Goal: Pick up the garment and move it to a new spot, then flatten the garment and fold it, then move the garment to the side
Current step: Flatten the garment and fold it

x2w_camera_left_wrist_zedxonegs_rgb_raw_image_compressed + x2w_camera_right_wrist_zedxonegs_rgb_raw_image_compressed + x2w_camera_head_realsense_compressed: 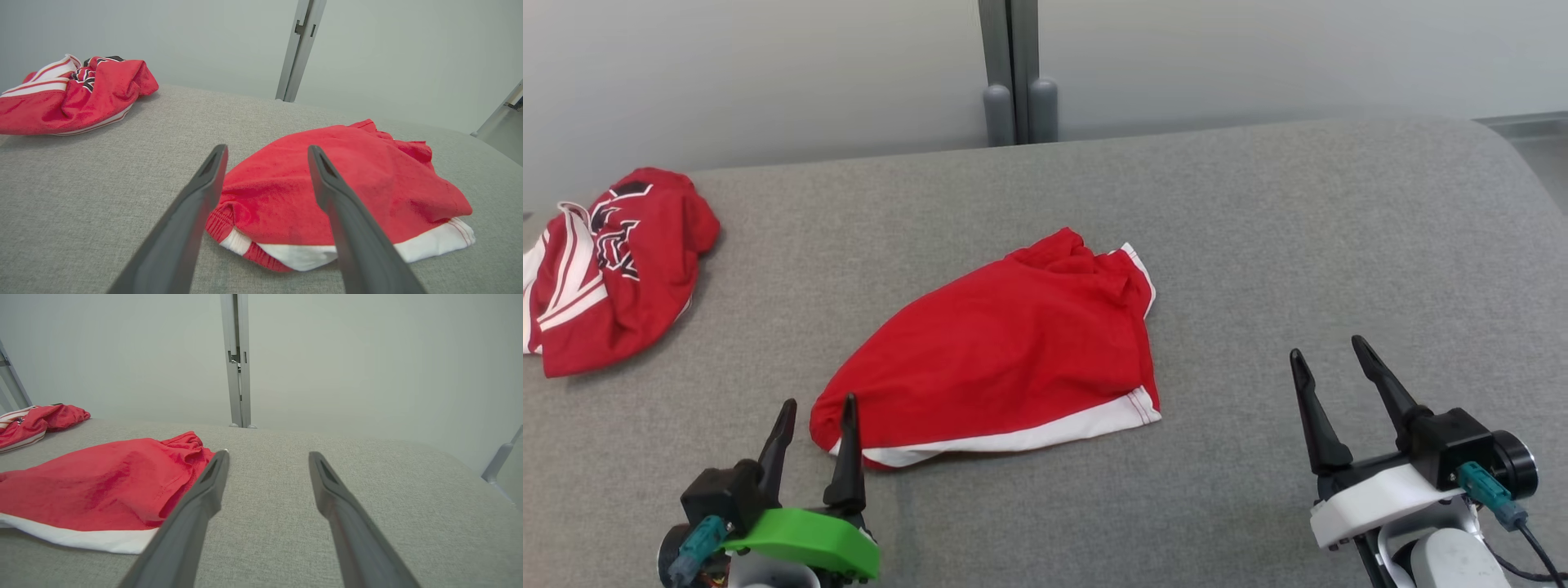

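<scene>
Head view: the red fabric shorts with white hem trim (pixel 1005 351) lie mid-way across the grey woven tabletop (pixel 1258 245), in a loose heap that is bunched at the far edge. Your left gripper (pixel 818 402) sits at the shorts' near-left corner with its fingers spread, the right-hand tip just over the cloth edge; I can't tell whether it touches. Your right gripper (pixel 1326 347) is well apart on the right, fingers spread and nothing in them. A second crumpled red garment with white stripes and black print (pixel 613 261) lies at the far left edge.

Left wrist view: the left gripper (pixel 267 148) has both fingers wide with nothing between them. The shorts (pixel 367 175) lie just ahead, with the ribbed waistband and white trim nearest. The striped garment (pixel 81 98) is far off to the upper left.

Right wrist view: the right gripper (pixel 268 454) is spread over bare grey cloth. The shorts (pixel 102 482) are to the left of its fingers, and the white hem runs up to and behind the left one in this view.

Progress, as a judgement: nothing is held. The shorts are rumpled, not flat, and show no tidy fold. Whether this is already the new spot can't be told. Flattening, folding and the move to the side look to be still ahead of you.
</scene>
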